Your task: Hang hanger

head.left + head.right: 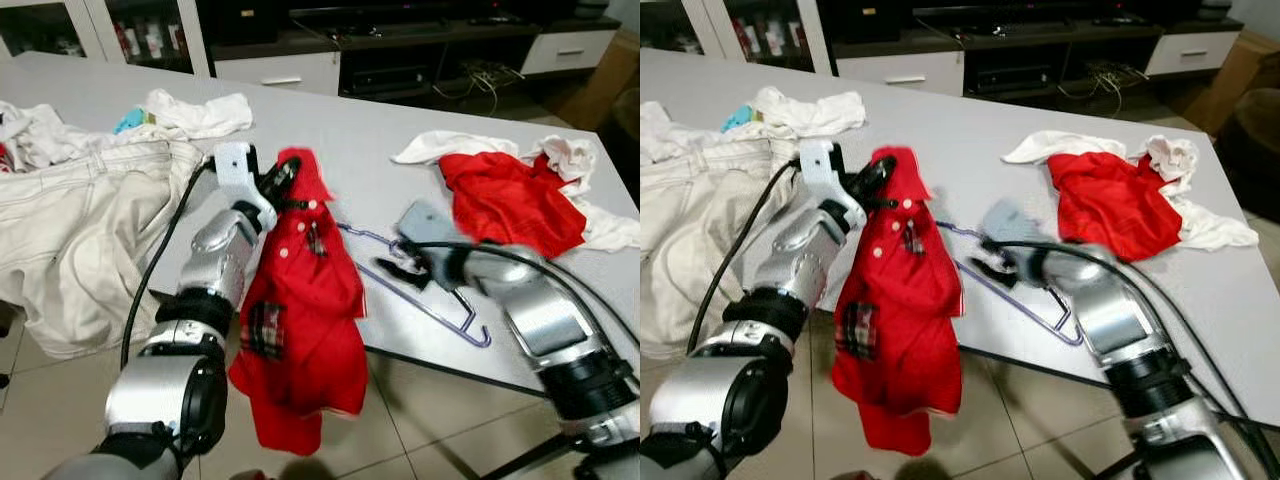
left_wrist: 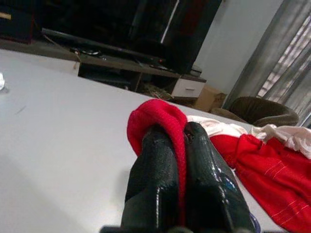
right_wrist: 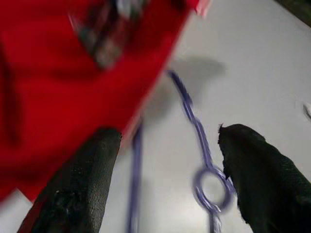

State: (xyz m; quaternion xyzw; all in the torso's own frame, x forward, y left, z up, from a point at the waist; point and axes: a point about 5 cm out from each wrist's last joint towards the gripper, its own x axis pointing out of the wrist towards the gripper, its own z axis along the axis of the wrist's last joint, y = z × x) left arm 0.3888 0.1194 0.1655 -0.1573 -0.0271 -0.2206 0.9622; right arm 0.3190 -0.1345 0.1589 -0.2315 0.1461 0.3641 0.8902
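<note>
A wide pale grey table point(image 1: 330, 130) fills the room's foreground, with a dark media unit point(image 1: 400, 50) of white drawers and tangled cables behind it and tiled floor point(image 1: 60, 400) below the table's near edge. In my left wrist view, a curtained window and a brown armchair point(image 2: 257, 110) sit at the far side. Heaped at my left on the table lie cream trousers point(image 1: 80, 230) and white laundry point(image 1: 195, 113); at my right, a second red garment point(image 1: 510, 200) rests on crumpled white cloth point(image 1: 575, 160).

My left gripper point(image 1: 283, 180) is clenched on the collar of a red shirt point(image 1: 305, 310), the fabric pinched between both black fingers point(image 2: 155, 184). The shirt hangs from that grip over the table's front edge, showing white buttons and plaid trim on its pocket and placket.

The hanger point(image 1: 430, 305), thin purple wire with a small twisted loop point(image 3: 210, 187), lies flat on the table just beside the shirt, its near end partly under the red cloth. My right gripper point(image 3: 165, 179) hovers over it with its fingers spread wide to either side of the wire, grasping nothing; that arm is blurred.
</note>
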